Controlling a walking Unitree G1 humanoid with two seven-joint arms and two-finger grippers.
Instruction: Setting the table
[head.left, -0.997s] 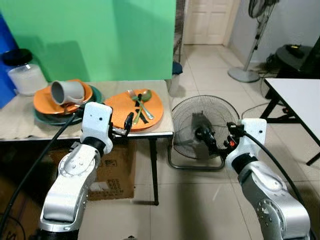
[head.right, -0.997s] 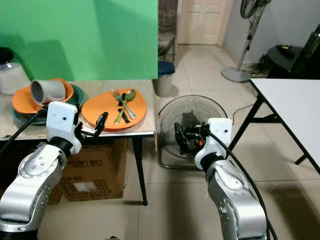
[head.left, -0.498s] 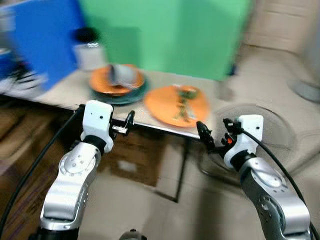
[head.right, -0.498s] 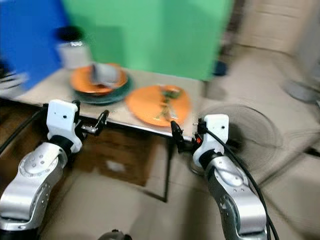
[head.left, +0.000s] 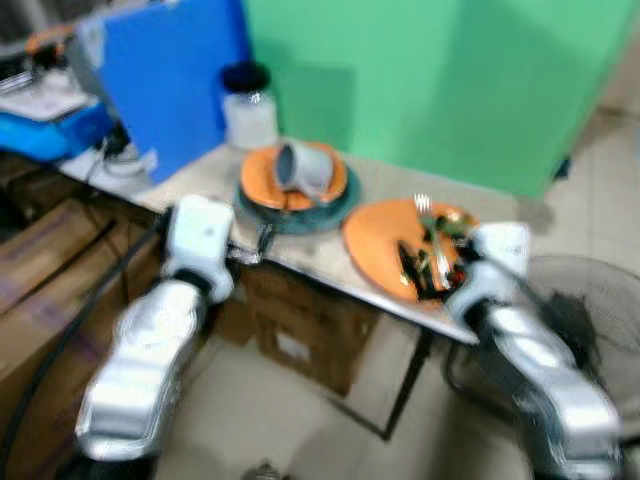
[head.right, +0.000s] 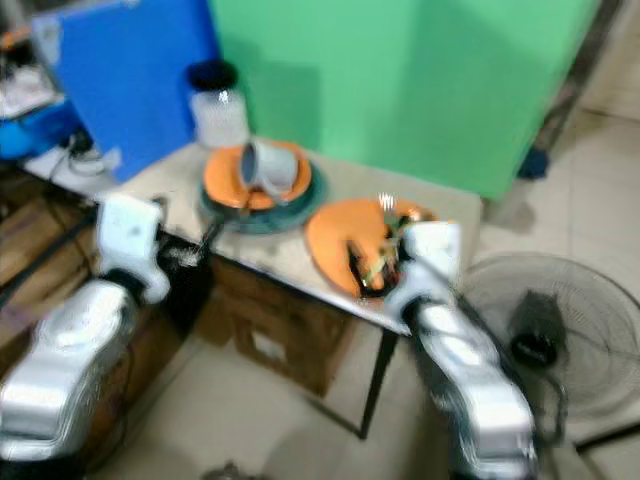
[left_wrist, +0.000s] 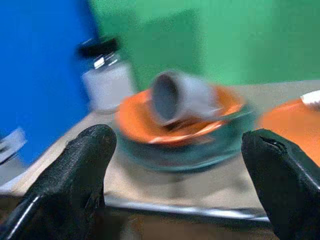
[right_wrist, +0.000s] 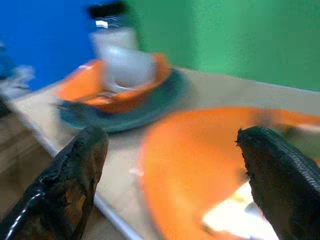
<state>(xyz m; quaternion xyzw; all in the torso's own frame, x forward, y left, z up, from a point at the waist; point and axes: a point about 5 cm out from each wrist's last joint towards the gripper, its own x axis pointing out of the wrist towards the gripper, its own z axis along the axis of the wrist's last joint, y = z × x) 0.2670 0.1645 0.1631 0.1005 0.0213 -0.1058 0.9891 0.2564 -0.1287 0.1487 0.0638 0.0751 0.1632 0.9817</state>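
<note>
On the table (head.left: 215, 175) in front of the green backdrop (head.left: 450, 70), an orange plate (head.left: 385, 240) lies near the front edge with cutlery (head.left: 432, 235) on it (the blur makes it hard to say more than that a fork's tines show at the far end). Beside it, toward the robot's left, a grey mug (head.left: 305, 168) lies on its side in an orange bowl (head.left: 262, 170), which sits on a dark green plate (head.left: 300, 218). Behind that stack stands a clear jar with a black lid (head.left: 248, 100), next to a blue panel (head.left: 165, 85).

The right gripper (head.left: 418, 272) is over the near part of the orange plate; in the right wrist view its two black fingers (right_wrist: 75, 175) stand well apart, with the orange plate (right_wrist: 200, 165) between and beyond them and the stacked bowl further off. The left gripper (head.left: 262, 240) is held at the table's front edge, just before the dark green plate; in the left wrist view its fingers (left_wrist: 75, 170) are likewise spread wide and hold nothing, framing the grey mug (left_wrist: 180, 95) and the jar (left_wrist: 107, 75).

A cardboard box (head.left: 310, 325) sits under the table, and a floor fan (head.right: 545, 330) stands on the tiled floor to the robot's right.
</note>
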